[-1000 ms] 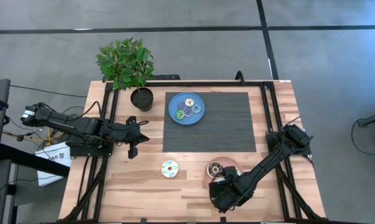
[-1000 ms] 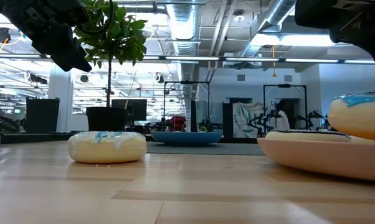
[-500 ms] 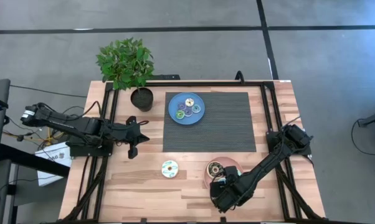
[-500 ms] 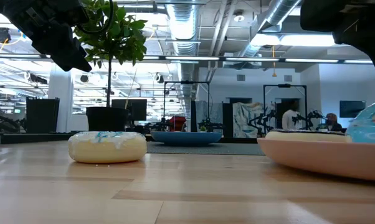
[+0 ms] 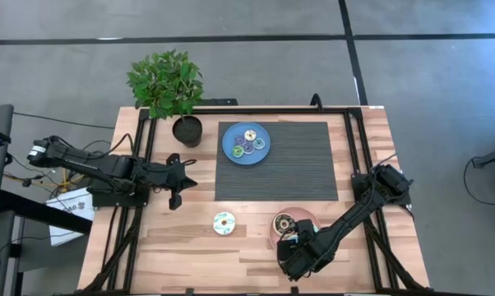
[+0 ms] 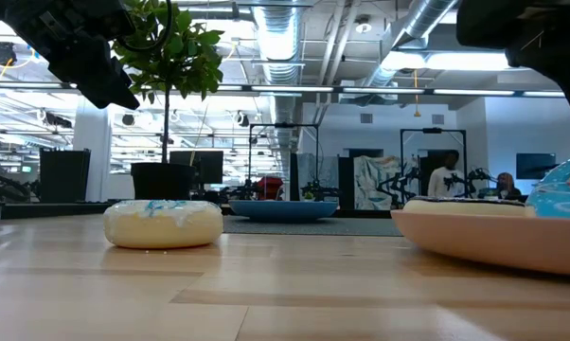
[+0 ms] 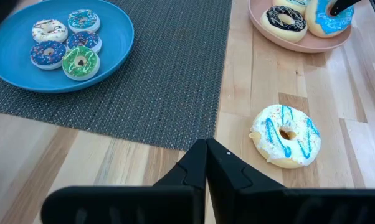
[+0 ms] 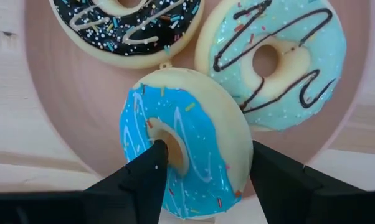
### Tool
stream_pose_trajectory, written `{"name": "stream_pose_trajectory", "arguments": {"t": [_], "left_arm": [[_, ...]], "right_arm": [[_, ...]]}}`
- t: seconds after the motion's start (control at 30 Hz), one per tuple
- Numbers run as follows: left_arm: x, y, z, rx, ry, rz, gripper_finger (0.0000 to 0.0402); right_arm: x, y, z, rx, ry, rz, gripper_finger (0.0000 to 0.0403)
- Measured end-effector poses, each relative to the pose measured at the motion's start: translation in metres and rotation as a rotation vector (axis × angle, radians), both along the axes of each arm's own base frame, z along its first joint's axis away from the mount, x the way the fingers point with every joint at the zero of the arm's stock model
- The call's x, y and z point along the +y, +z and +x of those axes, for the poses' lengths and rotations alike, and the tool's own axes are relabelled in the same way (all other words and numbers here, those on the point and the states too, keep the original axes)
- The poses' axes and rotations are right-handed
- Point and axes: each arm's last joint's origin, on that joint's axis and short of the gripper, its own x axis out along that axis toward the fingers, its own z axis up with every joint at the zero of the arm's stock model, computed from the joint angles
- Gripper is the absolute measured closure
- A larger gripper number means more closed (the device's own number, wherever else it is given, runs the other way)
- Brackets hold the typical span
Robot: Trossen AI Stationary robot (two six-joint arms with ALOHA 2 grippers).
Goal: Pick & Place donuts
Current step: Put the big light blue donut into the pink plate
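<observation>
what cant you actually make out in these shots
- High view: the pink round plate is partly under the right gripper and arm; the bright blue iced donut between its fingers is hidden.
- Low view: that donut is cut off by the right edge.
- Right wrist view: whether the tilted donut touches the plate.
- High view: the small donuts on the blue round plate are too small for detail.
</observation>
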Motion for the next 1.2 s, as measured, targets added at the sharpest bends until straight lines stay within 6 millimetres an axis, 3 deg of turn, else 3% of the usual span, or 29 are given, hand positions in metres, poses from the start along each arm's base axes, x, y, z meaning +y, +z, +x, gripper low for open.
{"name": "stream_pose_trajectory", "arguments": {"t": [1.2], "left_arm": [[0.0000,0.0001,0.0000,-0.001,0.002,-0.003,0.0401]], "right_arm": [[-0.0036,0.0094,-0.0031,-0.010,0.028,-0.013,0.0204]]}}
